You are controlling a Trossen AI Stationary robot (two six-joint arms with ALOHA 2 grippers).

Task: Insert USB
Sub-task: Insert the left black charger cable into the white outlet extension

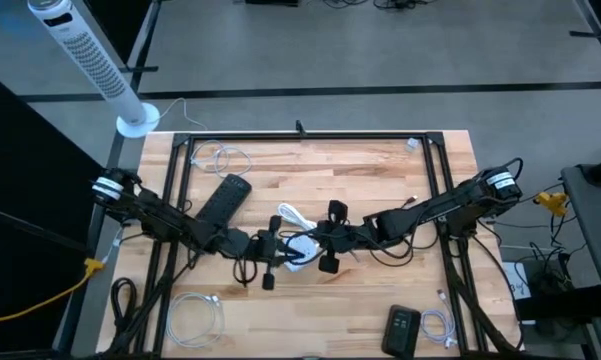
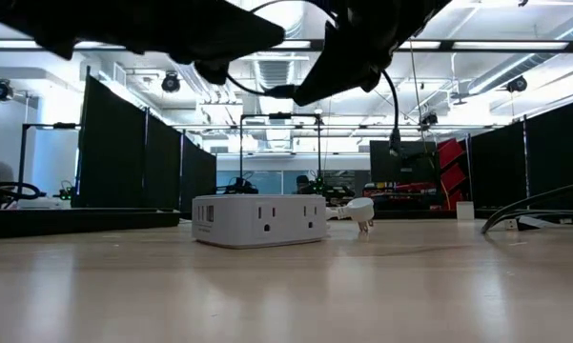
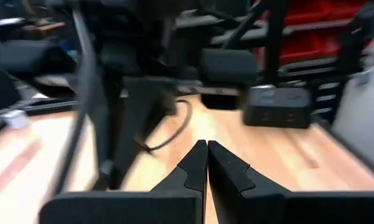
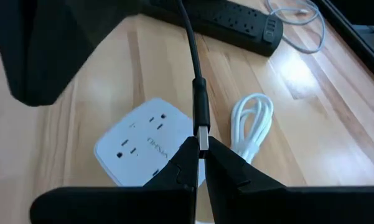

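Two arms are meeting over the middle of the desk in the high view. We are seeing the left hand reaching in from the left and the right hand from the right, both hanging above the white power adapter, which is lying near the desk's centre. A white cable coil is lying just beyond it, a black power strip is resting farther to the left, and a dark remote-like device is sitting at the near right edge.

In the low view, we are looking level at the adapter standing on the desk, outlets facing us, with a white plug just to its right. The dark arms are hanging overhead, apart from it.

In the left wrist view, we are seeing the left hand's fingers pressed together on nothing.

In the right wrist view, the right hand is pinching the metal end of the black USB cable, holding it above the adapter. The white coil is lying beside the adapter and the power strip beyond it.
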